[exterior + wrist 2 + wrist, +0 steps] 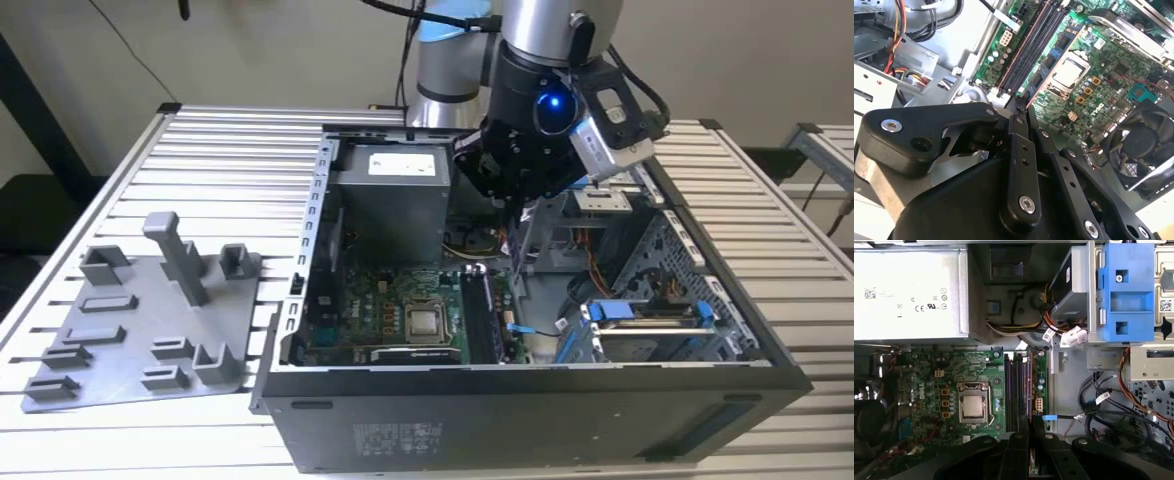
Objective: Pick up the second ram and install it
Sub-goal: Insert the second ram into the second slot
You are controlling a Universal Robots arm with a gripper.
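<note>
My gripper [521, 203] hangs inside the open computer case [534, 400], above the motherboard's right side in the exterior view. Its fingers are closed on the second ram [518, 250], a thin dark stick that hangs straight down from them toward the board. In the second wrist view the gripper [1020, 107] is pinched together and the ram's long blue-and-black stick reaches out alongside the memory slots [1031, 45], on the processor side. The first wrist view has the gripper [1030, 432] at the near end of the slots [1016, 390], beside the processor [973, 406].
A grey holder tray [147, 320] with upright posts lies on the slatted table at the exterior view's left. Inside the case are the power supply [909, 290], a blue drive bracket [1126, 290], loose cable bundles [1104, 405] and a cooling fan [1141, 150].
</note>
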